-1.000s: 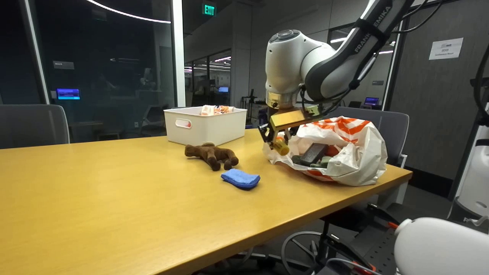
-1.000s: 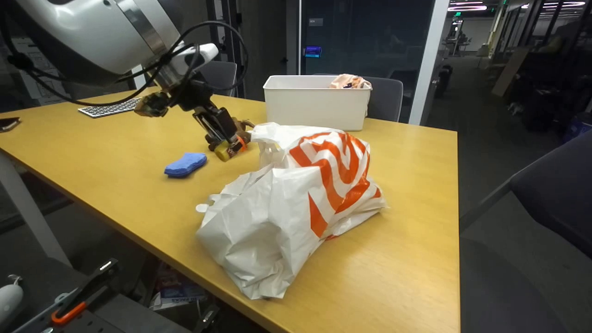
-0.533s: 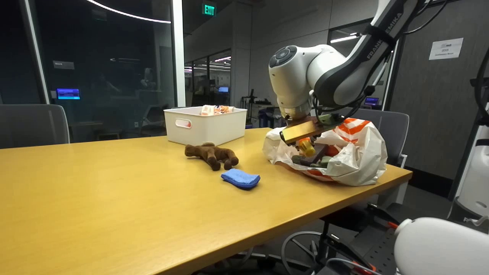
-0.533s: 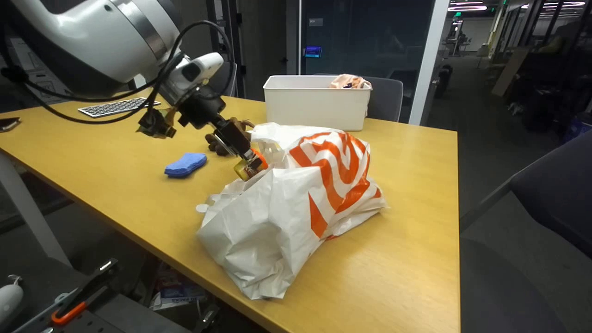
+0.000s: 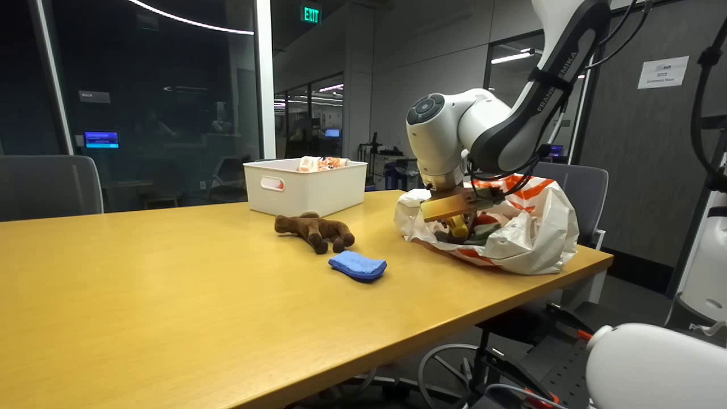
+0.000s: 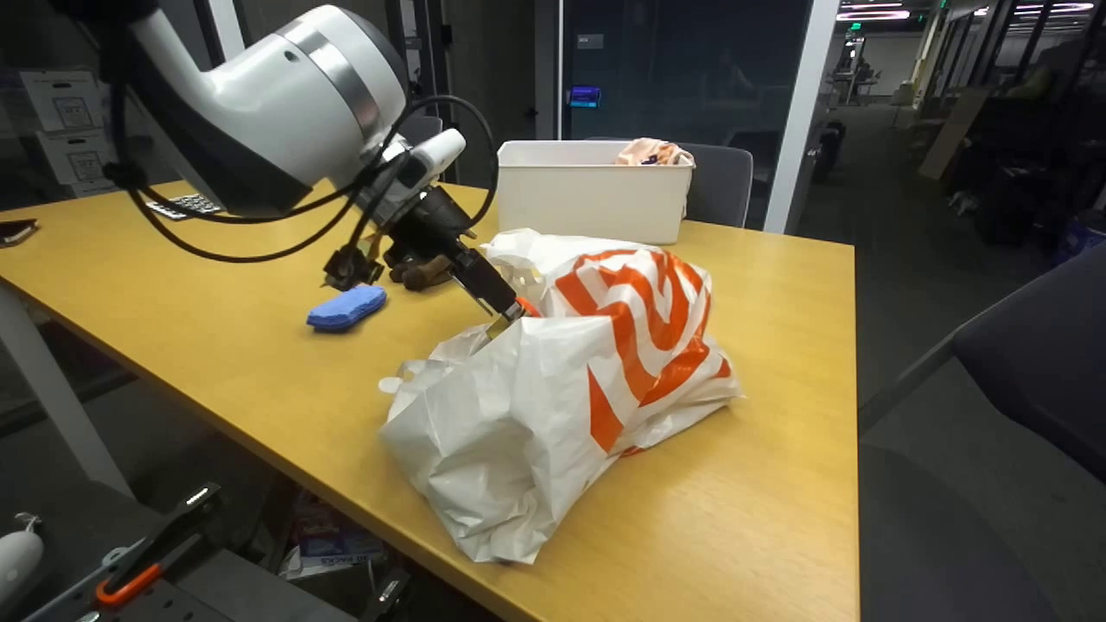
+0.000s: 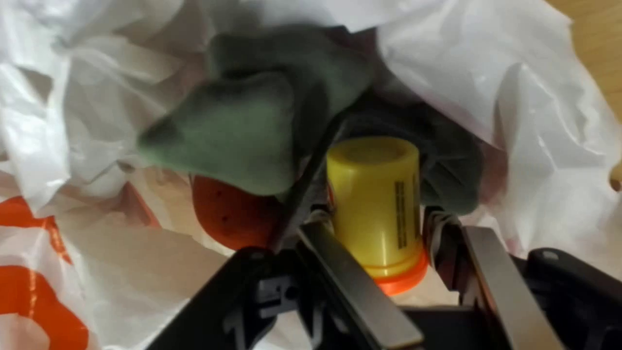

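My gripper (image 7: 375, 221) is shut on a yellow container (image 7: 374, 194) with an orange lid, one finger on each side. The lid end faces away from the wrist camera. The container is inside the mouth of a white plastic bag (image 5: 531, 253) with orange print; the bag also shows in an exterior view (image 6: 553, 397). The container shows under the gripper in an exterior view (image 5: 458, 227), but the bag mostly hides it in an exterior view (image 6: 498, 327). Close by in the bag are a grey-green soft thing (image 7: 233, 131), a red-orange rounded thing (image 7: 231, 214) and a dark flat edge.
A brown plush toy (image 5: 315, 230) and a folded blue cloth (image 5: 358, 266) lie on the table beside the bag. A white bin (image 5: 306, 190) with patterned cloth stands behind. A keyboard (image 6: 186, 206) and a dark flat object (image 6: 17, 231) lie at the far side.
My gripper has moved with the yellow container from beside the bag's mouth over and down into it. The bag has shifted slightly. Toy, cloth and bin have not moved.
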### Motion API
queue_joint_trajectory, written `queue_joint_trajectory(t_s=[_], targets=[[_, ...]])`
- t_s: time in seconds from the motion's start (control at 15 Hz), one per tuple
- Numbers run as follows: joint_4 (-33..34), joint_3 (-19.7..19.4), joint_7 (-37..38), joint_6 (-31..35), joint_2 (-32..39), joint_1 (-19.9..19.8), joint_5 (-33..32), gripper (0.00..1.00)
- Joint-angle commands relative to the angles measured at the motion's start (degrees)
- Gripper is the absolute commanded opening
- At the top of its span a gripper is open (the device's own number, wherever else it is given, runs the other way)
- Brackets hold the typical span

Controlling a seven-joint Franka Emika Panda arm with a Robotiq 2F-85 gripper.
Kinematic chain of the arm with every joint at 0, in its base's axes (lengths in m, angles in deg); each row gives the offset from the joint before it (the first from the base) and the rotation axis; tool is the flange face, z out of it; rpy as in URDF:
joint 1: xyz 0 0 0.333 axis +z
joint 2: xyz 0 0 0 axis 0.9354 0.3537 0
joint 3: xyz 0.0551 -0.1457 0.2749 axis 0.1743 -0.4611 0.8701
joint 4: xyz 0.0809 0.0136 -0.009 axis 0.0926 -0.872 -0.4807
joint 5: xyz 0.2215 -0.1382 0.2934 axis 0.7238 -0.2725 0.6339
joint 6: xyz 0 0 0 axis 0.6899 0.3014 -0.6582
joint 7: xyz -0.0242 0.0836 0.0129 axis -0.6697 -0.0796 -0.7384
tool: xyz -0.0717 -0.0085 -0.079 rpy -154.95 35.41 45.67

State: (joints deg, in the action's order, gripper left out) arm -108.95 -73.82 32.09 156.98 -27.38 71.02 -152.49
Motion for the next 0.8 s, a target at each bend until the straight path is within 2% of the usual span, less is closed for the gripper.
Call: queue_joint_trajectory(t_s=[0.0,0.2,0.53,0.6,0.67,0.73], targets=[[0.1,-1.0,10.0,6.2,-1.6,0.0,-8.5,0.26],[1.0,-0.7,18.2,2.0,-0.7,0.5,-17.1,0.26],[1.3,-0.6,25.4,-3.3,2.0,0.4,-21.0,0.26],[1.1,-0.4,26.7,-4.2,2.2,0.5,-21.2,0.37],[0.9,-0.4,27.8,-4.2,2.2,0.5,-21.3,0.75],[0.5,-0.2,28.8,-3.9,1.8,0.5,-21.3,0.74]])
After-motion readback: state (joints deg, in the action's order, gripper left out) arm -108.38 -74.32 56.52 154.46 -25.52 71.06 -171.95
